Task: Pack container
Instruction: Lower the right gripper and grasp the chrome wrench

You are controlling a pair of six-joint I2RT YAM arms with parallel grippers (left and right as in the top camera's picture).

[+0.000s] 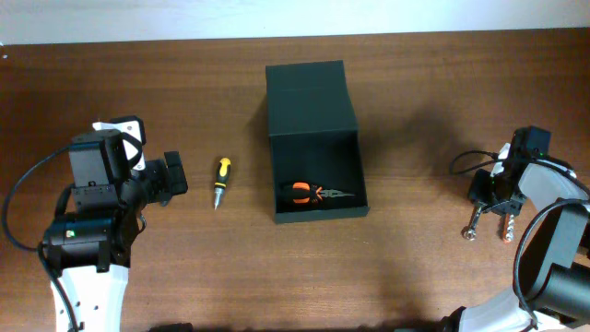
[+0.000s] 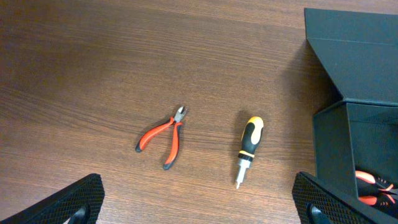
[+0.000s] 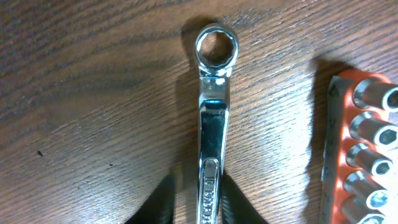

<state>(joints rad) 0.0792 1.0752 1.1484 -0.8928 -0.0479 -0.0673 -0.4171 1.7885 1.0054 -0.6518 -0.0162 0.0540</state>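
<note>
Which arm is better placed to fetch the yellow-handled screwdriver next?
Left. The screwdriver lies on its side of the container, near the open left gripper; the right gripper straddles the wrench far across.

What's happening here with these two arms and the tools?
Two robot arms are packing tools into the box. Pliers already lie inside. The right gripper straddles a wrench on the table, next to a socket rail; whether it grips yet is unclear. The left gripper hangs open near the screwdriver and cutters, both outside.

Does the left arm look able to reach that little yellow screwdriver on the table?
Probably yes: the screwdriver lies just ahead of the open left claw, with nothing between them.
</note>
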